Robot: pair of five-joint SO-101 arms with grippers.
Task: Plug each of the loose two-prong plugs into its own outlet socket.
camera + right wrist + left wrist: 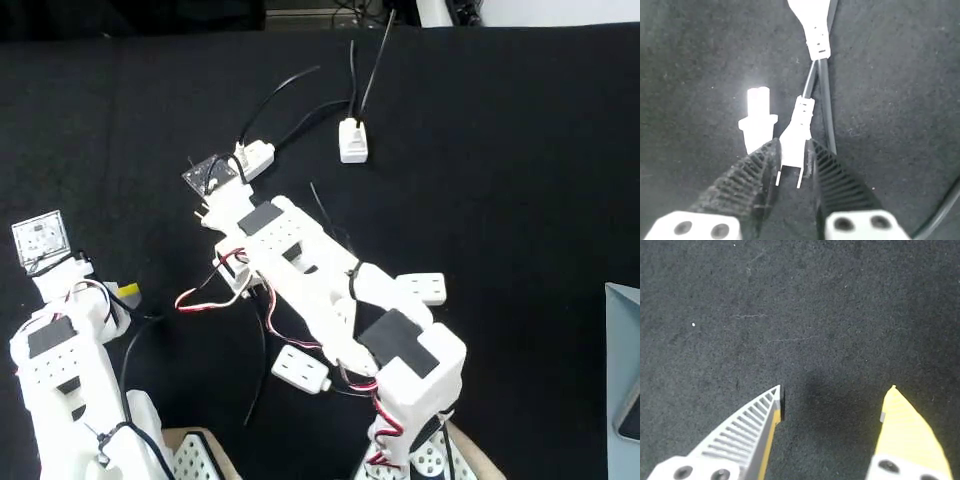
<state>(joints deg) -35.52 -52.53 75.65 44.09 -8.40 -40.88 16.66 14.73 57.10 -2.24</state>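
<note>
My right gripper (790, 167) is shut on a white two-prong plug (796, 136), its two prongs pointing back between the fingers. A second white plug (758, 119) lies on the black cloth right beside it, and a white cord connector (816, 31) lies farther on. From above, the right gripper (212, 198) sits at centre left with the plug's prongs (205, 213) sticking out. Two white outlet blocks (300, 368) (422, 288) lie beside the right arm. My left gripper (836, 395) hangs open over bare cloth, at the left edge (88, 280) in the high view.
Two white cabled blocks (255, 155) (352, 140) lie at the back centre, with black cables (300, 85) running toward the table's far edge. A dark cable (826, 105) passes beside the held plug. A grey box (625, 380) stands at the right edge.
</note>
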